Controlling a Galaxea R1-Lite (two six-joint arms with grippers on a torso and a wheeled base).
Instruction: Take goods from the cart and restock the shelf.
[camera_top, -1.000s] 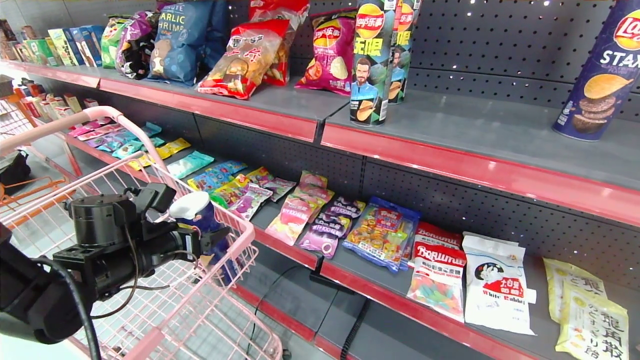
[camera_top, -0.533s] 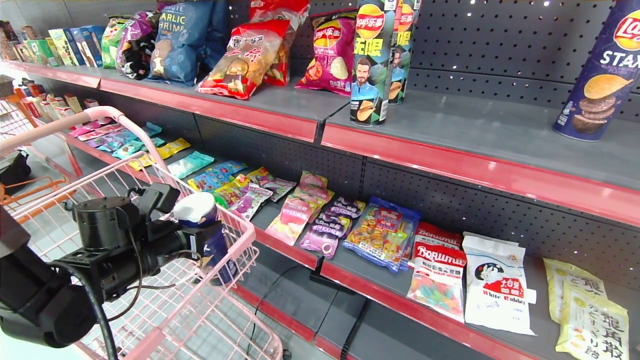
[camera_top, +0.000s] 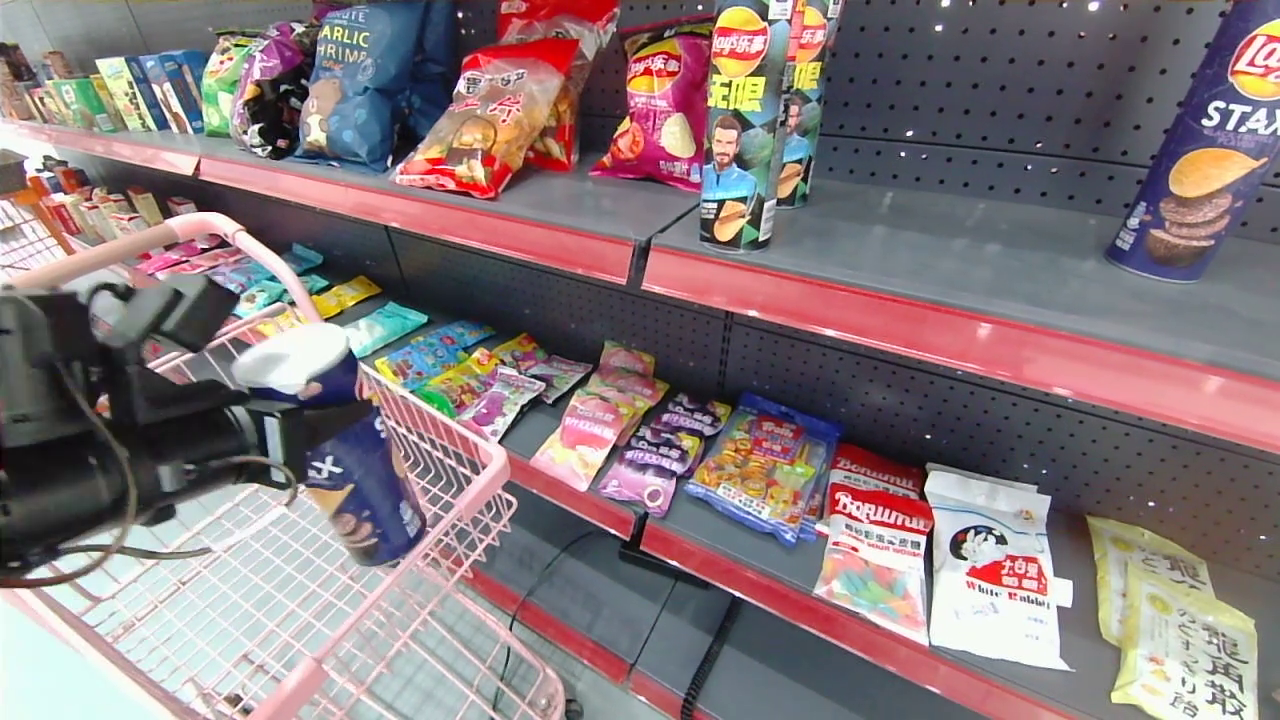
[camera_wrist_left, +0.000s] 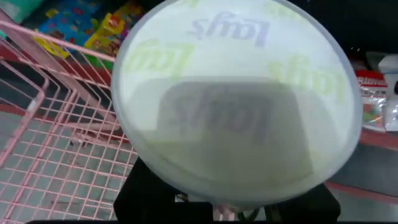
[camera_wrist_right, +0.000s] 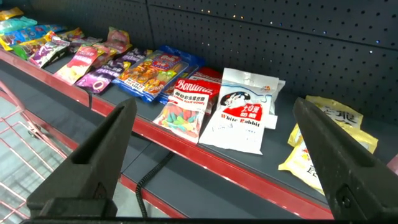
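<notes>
Your left gripper (camera_top: 292, 432) grips the dark blue chip can (camera_top: 365, 490) just below its white lid (camera_wrist_left: 236, 106); it hangs tilted over the pink cart (camera_top: 470, 450), at eight o'clock in the head view. Your right gripper (camera_wrist_right: 212, 106) has its fingers spread, empty.

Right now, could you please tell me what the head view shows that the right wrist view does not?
Head view only: the upper shelf with crisp bags and canisters, and the left end effector shut on a blue canister. Right wrist view only: the right end effector, fingers open, holding nothing. Both: the lower shelf with the white bag and red gummy bag, and part of the pink cart.
</notes>
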